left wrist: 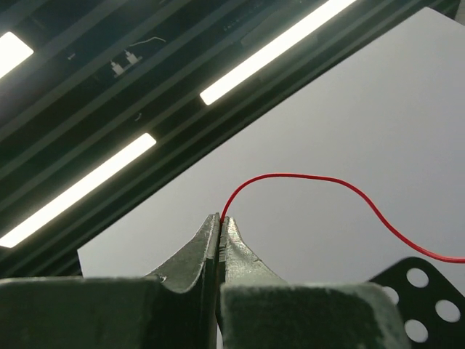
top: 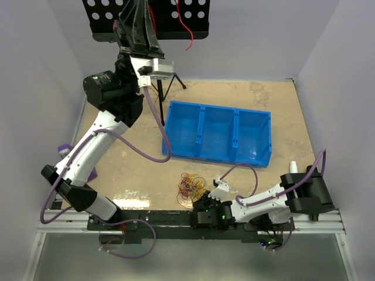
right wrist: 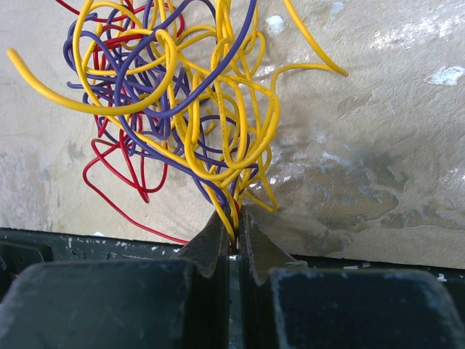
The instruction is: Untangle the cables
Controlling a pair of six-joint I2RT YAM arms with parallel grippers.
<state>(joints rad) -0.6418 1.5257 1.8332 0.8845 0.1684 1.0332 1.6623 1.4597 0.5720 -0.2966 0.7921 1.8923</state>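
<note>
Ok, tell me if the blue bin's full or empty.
Empty: the bin shows bare blue floor in all three compartments; the tangle lies outside it.

The tangle of cables [right wrist: 182, 109] at the upper left of the right wrist view mixes yellow, violet and red strands over a mottled beige tabletop [right wrist: 378, 167], the single wire [left wrist: 290, 174] mid-frame in the left wrist view is plain red, and the bin [top: 200, 130] is bright blue.
</note>
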